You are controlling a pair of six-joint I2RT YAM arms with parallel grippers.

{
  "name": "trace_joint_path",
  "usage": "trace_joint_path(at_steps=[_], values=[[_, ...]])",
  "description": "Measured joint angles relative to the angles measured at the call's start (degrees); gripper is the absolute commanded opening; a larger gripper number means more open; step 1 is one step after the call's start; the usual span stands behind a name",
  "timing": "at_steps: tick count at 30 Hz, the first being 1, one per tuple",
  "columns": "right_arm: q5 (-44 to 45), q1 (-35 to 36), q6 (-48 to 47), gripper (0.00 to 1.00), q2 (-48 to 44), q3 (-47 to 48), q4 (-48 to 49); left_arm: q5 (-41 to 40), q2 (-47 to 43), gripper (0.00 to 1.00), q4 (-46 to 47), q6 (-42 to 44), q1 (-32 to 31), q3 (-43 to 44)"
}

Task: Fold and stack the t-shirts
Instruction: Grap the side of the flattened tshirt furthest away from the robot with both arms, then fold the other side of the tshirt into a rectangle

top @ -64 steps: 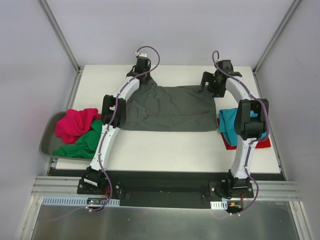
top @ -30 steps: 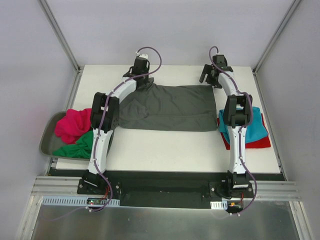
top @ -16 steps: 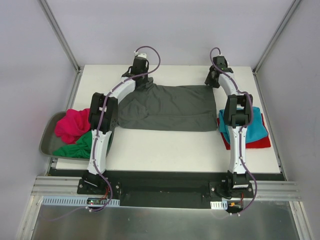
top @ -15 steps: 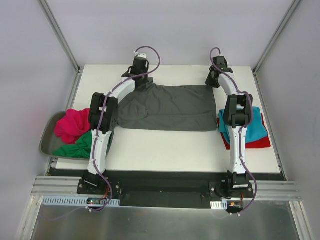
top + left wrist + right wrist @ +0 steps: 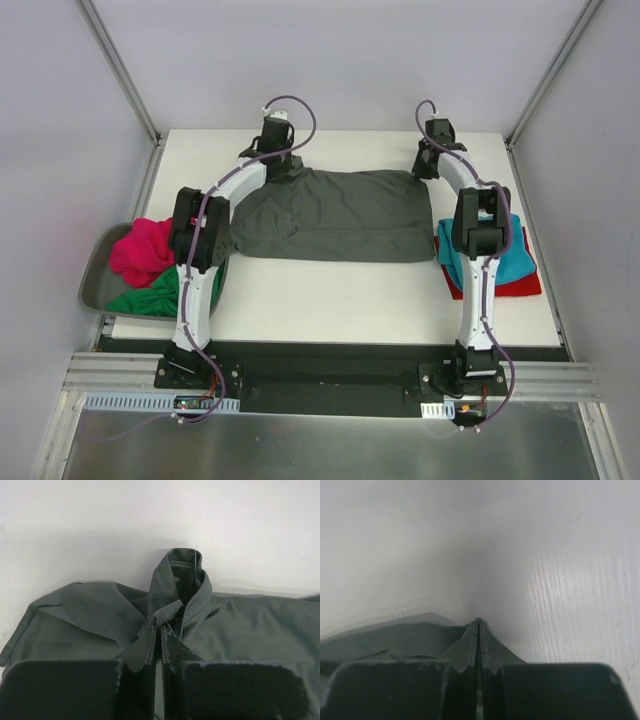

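Dark grey t-shirt (image 5: pixel 330 215) lies spread mid-desk (image 5: pixel 340 290), the left jaws and the right jaws each closed tight on a far corner. The teal shirt (image 5: pixel 514 256) sits on the red shirt (image 5: pixel 522 287), seemingly folded. The pink shirt (image 5: pixel 140 250) and green shirt (image 5: pixel 150 298) wait crumpled in the tray (image 5: pixel 88 285).

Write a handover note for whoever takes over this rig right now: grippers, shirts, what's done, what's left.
Grippers: the left gripper is shut on the far left edge of the dark grey shirt. The right gripper is shut on its far right corner.
Done: the teal shirt lies on the red shirt at the right, and both look folded.
Left: fold and stack the grey one, then the pink shirt and green shirt, both crumpled in the tray.
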Motion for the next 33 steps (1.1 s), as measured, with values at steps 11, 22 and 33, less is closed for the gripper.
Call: trace_joint_path(at_steps=[11, 22, 33], values=[[-0.61, 1.99, -4.92, 0.01, -15.52, -21.14, 9.03, -0.44, -8.20, 0.00, 0.17, -2.25, -1.49, -9.79], [-1.05, 2.19, -7.26, 0.01, -24.79, -34.47, 12.48, -4.37, -15.72, 0.00, 0.07, -4.83, -3.39, -22.01], [-0.83, 2.19, -7.61, 0.01, -29.18, -39.78, 12.87, -6.54, -23.50, 0.00, 0.11, -8.02, -3.45, -31.01]])
